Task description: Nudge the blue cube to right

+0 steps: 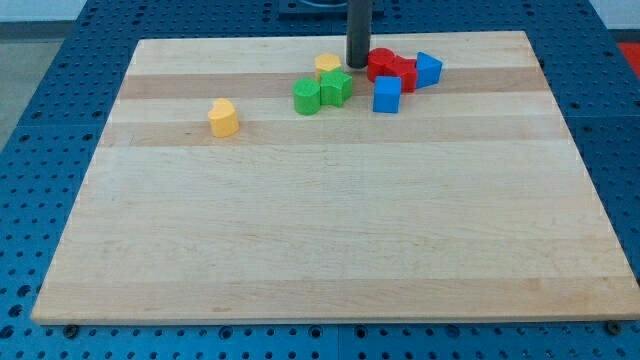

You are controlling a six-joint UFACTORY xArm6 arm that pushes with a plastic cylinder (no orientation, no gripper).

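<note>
Near the counter's far edge, my tip, a bare rod with no hand to clench, stands up-left of the blue cube, placed for a rightward nudge.

The desk is a pale wooden board on a blue perforated base. Near its top edge lie a blue cube, another blue block, two red blocks, two green blocks, and a yellow block. A separate yellow block lies left.
</note>
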